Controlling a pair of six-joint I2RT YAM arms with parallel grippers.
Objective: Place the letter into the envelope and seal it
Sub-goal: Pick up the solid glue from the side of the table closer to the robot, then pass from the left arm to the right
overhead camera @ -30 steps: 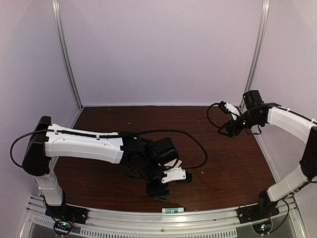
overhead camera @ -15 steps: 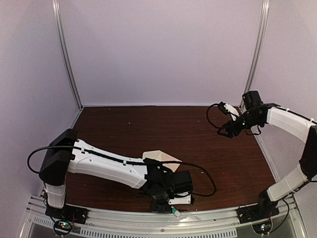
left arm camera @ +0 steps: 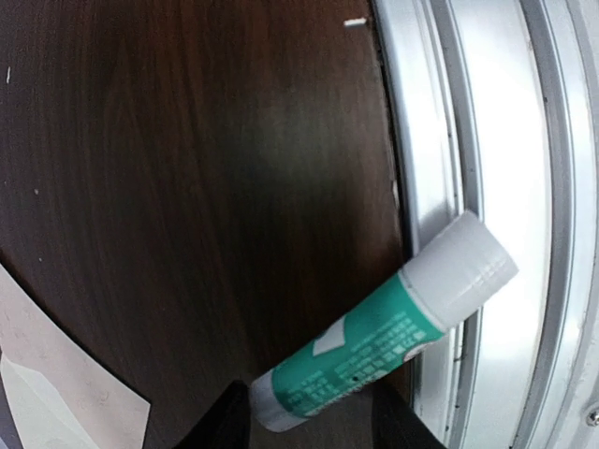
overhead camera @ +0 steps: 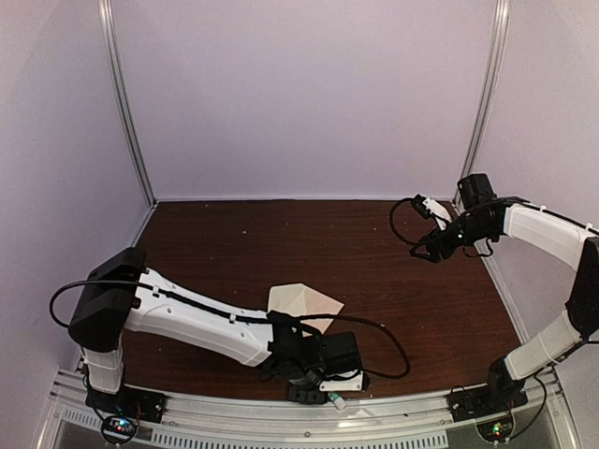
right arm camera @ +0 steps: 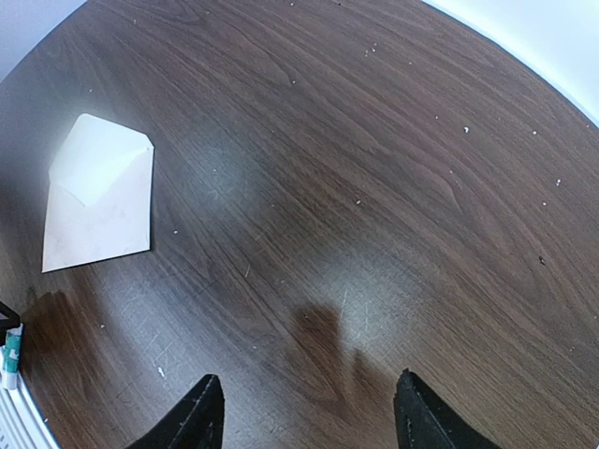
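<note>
The cream envelope [overhead camera: 304, 304] lies flat on the dark table, its pointed flap end showing in the right wrist view [right arm camera: 98, 196]; one corner shows in the left wrist view [left arm camera: 56, 383]. The letter is out of view. My left gripper [overhead camera: 318, 391] is low at the table's front edge. Its open fingers [left arm camera: 309, 426] stand either side of the lower end of a green glue stick [left arm camera: 374, 346] with a white cap. My right gripper [overhead camera: 423, 251] hangs open [right arm camera: 304, 412] above bare wood at the far right, holding nothing.
The glue stick [overhead camera: 334, 400] lies slanted, its cap end over the aluminium rail [left arm camera: 505, 140] along the table's near edge. It also shows at the left edge of the right wrist view [right arm camera: 9, 360]. Pale walls enclose the table on three sides.
My left arm has come down at the front edge, and its jaws have narrowed around the glue stick. The right arm has barely moved.
</note>
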